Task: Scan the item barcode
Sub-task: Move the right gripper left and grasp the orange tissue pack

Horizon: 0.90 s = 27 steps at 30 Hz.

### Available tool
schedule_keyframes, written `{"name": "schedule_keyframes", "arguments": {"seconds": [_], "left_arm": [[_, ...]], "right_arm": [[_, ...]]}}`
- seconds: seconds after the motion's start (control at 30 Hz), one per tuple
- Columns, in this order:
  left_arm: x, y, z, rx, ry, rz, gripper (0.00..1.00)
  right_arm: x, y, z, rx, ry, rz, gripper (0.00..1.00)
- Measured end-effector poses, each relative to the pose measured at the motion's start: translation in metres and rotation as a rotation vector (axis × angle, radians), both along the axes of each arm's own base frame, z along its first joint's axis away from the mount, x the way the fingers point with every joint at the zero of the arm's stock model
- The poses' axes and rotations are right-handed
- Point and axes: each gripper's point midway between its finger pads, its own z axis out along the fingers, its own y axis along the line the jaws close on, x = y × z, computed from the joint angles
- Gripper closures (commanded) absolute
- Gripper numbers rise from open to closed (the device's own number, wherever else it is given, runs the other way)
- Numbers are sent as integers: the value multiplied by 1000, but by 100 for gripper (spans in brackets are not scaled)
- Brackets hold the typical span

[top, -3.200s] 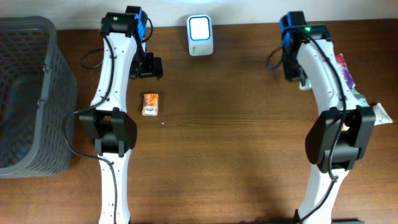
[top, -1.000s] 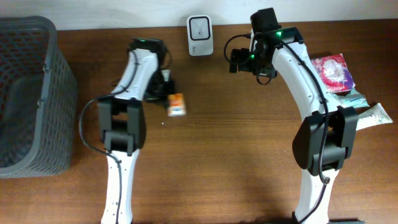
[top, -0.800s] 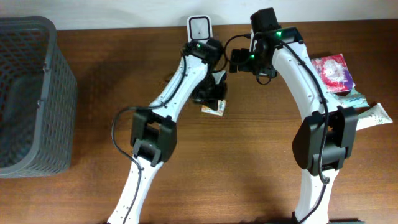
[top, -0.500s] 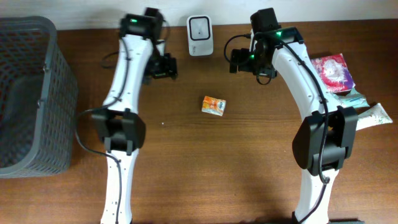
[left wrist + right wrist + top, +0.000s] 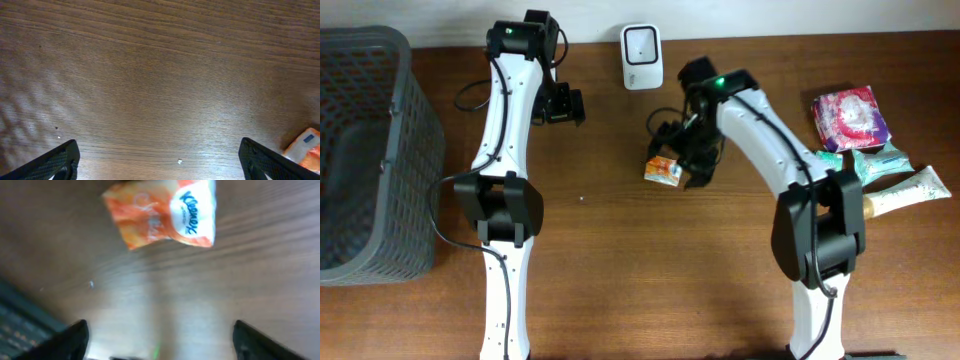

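**Nearly in reach: right arm poised at the tissue pack**

Brown wooden table [image 5: 620,260]. Grey mesh basket [image 5: 360,150] sits at its left edge, well apart from the work.

Left arm [image 5: 505,130] is up at the far-left side. The left fingers [image 5: 55,162] are spread wide over bare wood and hold nothing.

Right arm [image 5: 760,120] reaches across to mid-table.

White barcode scanner [image 5: 641,57] stands at the far edge, between the two arms.

Kleenex tissue pack [image 5: 165,212], orange and white, lies flat on the table, near the scanner on its front side.

The right fingers [image 5: 75,335] are spread and empty. The pack lies just ahead of their tips, not between them. Its long axis runs along the line from one finger to the other.

Judgement: the right arm is much the nearer. It likely needs a short advance over the pack, then a close end to end.
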Motion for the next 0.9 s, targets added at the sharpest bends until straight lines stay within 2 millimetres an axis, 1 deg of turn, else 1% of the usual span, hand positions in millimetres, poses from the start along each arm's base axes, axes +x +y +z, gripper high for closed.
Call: {"name": "schedule_keyframes", "arguments": {"seconds": [0.03, 0.07, 0.2, 0.23, 0.27, 0.37, 0.43, 0.47, 0.5, 0.57, 0.63, 0.7, 0.73, 0.77, 0.8, 0.83, 0.87, 0.9], "left_arm": [[0, 0, 0, 0, 0, 0, 1], [0, 0, 0, 0, 0, 0, 1], [0, 0, 0, 1, 0, 0, 1], [0, 0, 0, 1, -1, 0, 1], [0, 0, 0, 3, -1, 0, 1], [0, 1, 0, 3, 0, 0, 1], [0, 1, 0, 3, 0, 0, 1], [0, 1, 0, 3, 0, 0, 1], [0, 1, 0, 3, 0, 0, 1], [0, 1, 0, 3, 0, 0, 1], [0, 1, 0, 3, 0, 0, 1], [0, 1, 0, 3, 0, 0, 1], [0, 1, 0, 3, 0, 0, 1], [0, 1, 0, 4, 0, 0, 1], [0, 1, 0, 3, -1, 0, 1], [0, 1, 0, 3, 0, 0, 1], [0, 1, 0, 3, 0, 0, 1], [0, 1, 0, 3, 0, 0, 1]], "right_arm": [[-1, 0, -6, -6, 23, -42, 39], [-2, -2, -16, -22, 54, -109, 41], [2, -6, -44, -46, 77, -253, 41], [5, -7, -52, -45, 66, -278, 41], [13, -4, -61, -28, 36, -309, 45], [20, -4, -69, -17, 7, -333, 66], [23, -7, -70, -34, -10, -343, 76], [25, -10, -72, -52, -25, -339, 85], [27, -15, -73, -78, -56, -314, 96], [35, -22, -74, -98, -128, -238, 96], [41, -34, -74, -115, -212, -77, 96], [36, -46, -69, -120, -245, 119, 96], [36, -49, -64, -121, -257, 173, 92], [35, -55, -56, -119, -273, 267, 73], [33, -58, -48, -111, -260, 297, 56], [38, -56, -38, -85, -284, 318, 45], [42, -52, -31, -54, -300, 309, 23], [44, -49, -27, -32, -300, 289, 18]]}}
